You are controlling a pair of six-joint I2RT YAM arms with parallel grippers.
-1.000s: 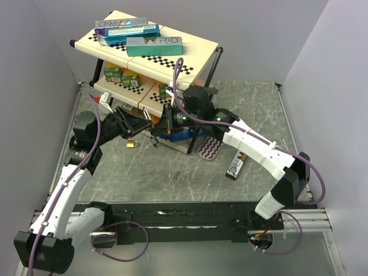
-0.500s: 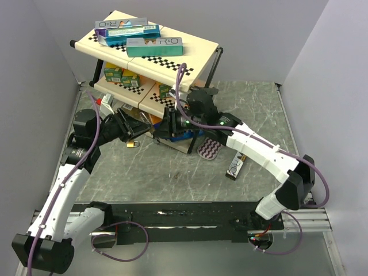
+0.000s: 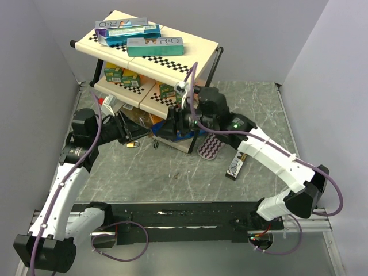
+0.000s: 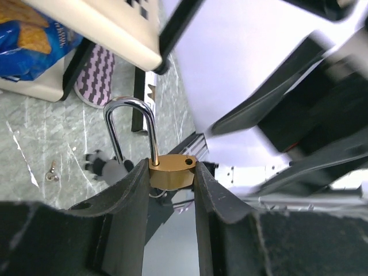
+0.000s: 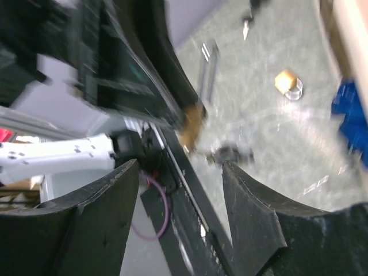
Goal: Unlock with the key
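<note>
I have the left gripper (image 4: 170,177) clamped on the padlock (image 4: 171,168), brass body pinched between both fingers, shackle (image 4: 129,123) sticking out past the fingertips. The padlock is held in the air just in front of the shelf rack (image 3: 198,50), off its lower left end, above the worktop (image 3: 172,169).

One shackle leg sits in the body. The other comes down outside it, and I see an empty hole on the body's top face. That reads as swung open, but the free end is hidden behind a finger, so I'm not certain.

A small dangling piece (image 5: 230,153) hangs under the body. It's blurred in the right wrist view and mostly hidden behind the fingers in the left one, and I can't tell what it is.

The right gripper (image 5: 181,165) has its fingers wide apart with nothing between them. It faces the padlock from the other side, near but not touching, in front of the rack's bottom shelf.

Also around the rack:
- A small brass piece (image 3: 133,145) is on the worktop in front of the left end; too small to identify.
- A purple striped pouch (image 3: 210,149) is at the front right leg.
- A dark flat packet (image 3: 236,165) is farther out from that leg.
- Teal boxes (image 3: 154,45) are on the top shelf.
</note>
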